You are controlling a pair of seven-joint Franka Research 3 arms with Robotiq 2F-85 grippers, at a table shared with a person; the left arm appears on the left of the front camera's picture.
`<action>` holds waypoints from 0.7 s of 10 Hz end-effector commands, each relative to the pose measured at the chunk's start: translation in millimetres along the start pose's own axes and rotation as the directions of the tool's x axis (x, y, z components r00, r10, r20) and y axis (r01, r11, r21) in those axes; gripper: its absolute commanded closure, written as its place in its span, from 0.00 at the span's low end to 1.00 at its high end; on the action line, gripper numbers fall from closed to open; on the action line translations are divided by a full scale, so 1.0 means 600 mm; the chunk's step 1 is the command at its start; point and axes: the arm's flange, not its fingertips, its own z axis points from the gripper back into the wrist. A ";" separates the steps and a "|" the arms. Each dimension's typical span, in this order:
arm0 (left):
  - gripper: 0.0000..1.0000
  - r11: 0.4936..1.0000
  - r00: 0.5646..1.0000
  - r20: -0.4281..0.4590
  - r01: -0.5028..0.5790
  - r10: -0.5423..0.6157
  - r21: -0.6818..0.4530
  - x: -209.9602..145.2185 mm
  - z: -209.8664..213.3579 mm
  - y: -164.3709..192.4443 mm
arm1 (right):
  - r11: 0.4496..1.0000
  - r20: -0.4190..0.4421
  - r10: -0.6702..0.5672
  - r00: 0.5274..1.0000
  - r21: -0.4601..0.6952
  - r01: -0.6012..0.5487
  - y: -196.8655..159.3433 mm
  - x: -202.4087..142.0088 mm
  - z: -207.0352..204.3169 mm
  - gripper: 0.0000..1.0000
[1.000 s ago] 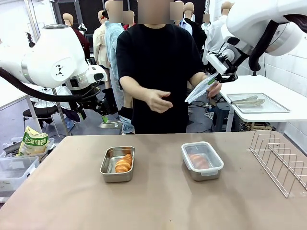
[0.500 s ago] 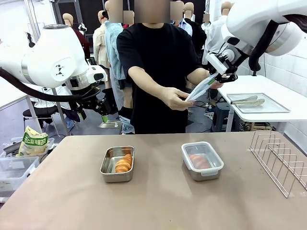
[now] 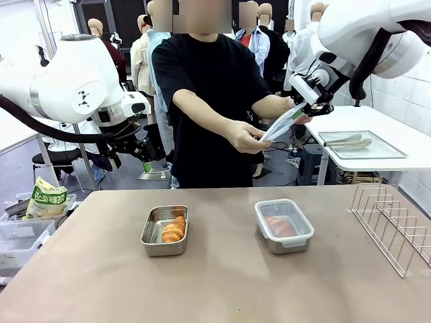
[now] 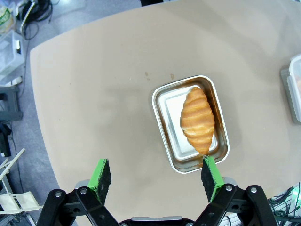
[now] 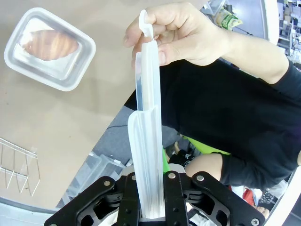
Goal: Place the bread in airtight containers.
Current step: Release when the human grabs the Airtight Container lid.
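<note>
Two airtight containers stand on the table. The left tin (image 3: 165,231) is uncovered, and one bread roll (image 3: 174,229) lies in it. A clear lid covers the right tin (image 3: 283,225), with another bread roll (image 3: 278,227) inside. My right gripper (image 3: 304,112) is raised at the far right, shut on a second clear lid (image 3: 279,126). The person's hand (image 3: 244,137) grips that lid's other end. In the right wrist view the lid (image 5: 148,136) stands edge-on between my fingers, with the hand (image 5: 183,37) at its top. My left gripper (image 4: 156,176) hangs open high above the uncovered tin (image 4: 190,123).
A wire rack (image 3: 394,225) stands at the table's right edge. Behind it, a side table carries a flat metal tray (image 3: 360,145) with tongs. A snack bag (image 3: 46,198) and a clear bin (image 3: 20,242) sit off the table's left edge.
The person's free hand has reached across and taken hold of the lower end of the lid in my right gripper. Neither arm has moved.
</note>
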 end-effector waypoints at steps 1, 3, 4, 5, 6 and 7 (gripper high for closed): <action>0.00 1.000 1.000 0.000 -0.002 0.002 0.002 -0.001 0.002 0.003 | 1.000 0.018 0.005 1.000 -0.019 -0.004 0.005 -0.002 -0.001 1.00; 0.00 1.000 1.000 0.000 -0.002 0.002 0.002 -0.001 0.002 0.003 | 1.000 0.018 0.005 1.000 -0.019 -0.004 0.005 -0.002 -0.001 1.00; 0.00 1.000 1.000 0.000 -0.002 0.002 0.002 -0.001 0.002 0.003 | 1.000 0.018 0.005 1.000 -0.019 -0.004 0.005 -0.002 -0.001 1.00; 0.00 1.000 1.000 0.000 -0.002 0.002 0.002 -0.001 0.002 0.003 | 1.000 0.018 0.005 1.000 -0.019 -0.004 0.005 -0.002 -0.001 1.00; 0.00 1.000 1.000 0.000 -0.002 0.002 0.002 -0.001 0.002 0.003 | 1.000 0.018 0.005 1.000 -0.019 -0.004 0.005 -0.002 -0.001 1.00; 0.00 1.000 1.000 0.000 -0.002 0.002 0.002 -0.001 0.002 0.003 | 1.000 0.018 0.005 1.000 -0.019 -0.004 0.005 -0.002 -0.001 1.00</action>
